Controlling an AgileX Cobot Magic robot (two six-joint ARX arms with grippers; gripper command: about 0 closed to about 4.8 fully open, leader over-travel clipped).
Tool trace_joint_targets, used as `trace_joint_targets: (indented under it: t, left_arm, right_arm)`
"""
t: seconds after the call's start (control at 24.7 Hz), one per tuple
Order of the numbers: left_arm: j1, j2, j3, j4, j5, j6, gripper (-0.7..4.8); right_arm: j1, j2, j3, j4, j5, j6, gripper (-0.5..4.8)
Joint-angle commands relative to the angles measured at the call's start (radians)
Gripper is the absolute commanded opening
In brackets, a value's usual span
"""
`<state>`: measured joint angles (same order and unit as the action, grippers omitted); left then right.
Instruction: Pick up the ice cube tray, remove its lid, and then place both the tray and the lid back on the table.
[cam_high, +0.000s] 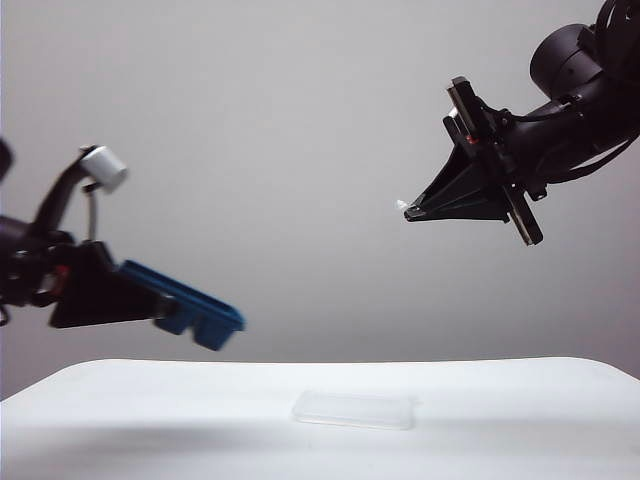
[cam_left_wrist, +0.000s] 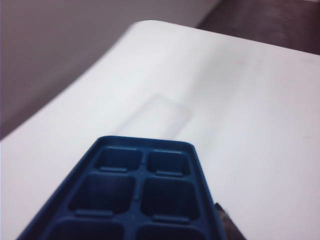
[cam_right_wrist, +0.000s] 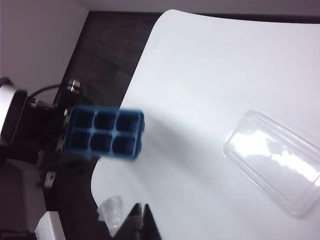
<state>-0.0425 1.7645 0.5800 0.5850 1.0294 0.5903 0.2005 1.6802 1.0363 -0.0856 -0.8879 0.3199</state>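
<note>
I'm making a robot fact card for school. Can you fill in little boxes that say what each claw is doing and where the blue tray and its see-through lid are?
left gripper: low on the left, shut on the ice cube tray
ice cube tray: in the air above the table, tilted, lid off
right gripper: high on the right, shut, holding nothing
lid: lying flat on the table, near the middle, apart from both grippers
table: white, only the lid on it
left to do: set the tray down
</note>
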Motion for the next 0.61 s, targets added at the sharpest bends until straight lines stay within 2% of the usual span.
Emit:
trace_joint_targets:
  t: [0.04, 0.28, 0.44, 0.57, 0.61]
  left_arm:
    - [0.054, 0.056, 0.003, 0.069, 0.045, 0.001, 2.24]
    - [0.063, 0.145, 0.003, 0.161, 0.074, 0.001, 2.25]
    - [0.047, 0.175, 0.003, 0.164, 0.037, 0.033, 2.59]
    - [0.042, 0.198, 0.003, 0.166, 0.025, 0.042, 3.04]
    - [0.042, 0.204, 0.003, 0.164, 0.014, 0.042, 3.44]
  right_arm:
    - [0.002, -0.006, 0.001, 0.008, -0.004, -0.021, -0.06]
    - [0.002, -0.006, 0.001, 0.009, 0.0, -0.041, -0.06]
    - [0.002, -0.006, 0.001, 0.009, 0.027, -0.046, -0.06]
    - [0.002, -0.005, 0.001, 0.008, 0.032, -0.06, -0.06]
    - [0.002, -0.005, 0.001, 0.008, 0.033, -0.06, -0.06]
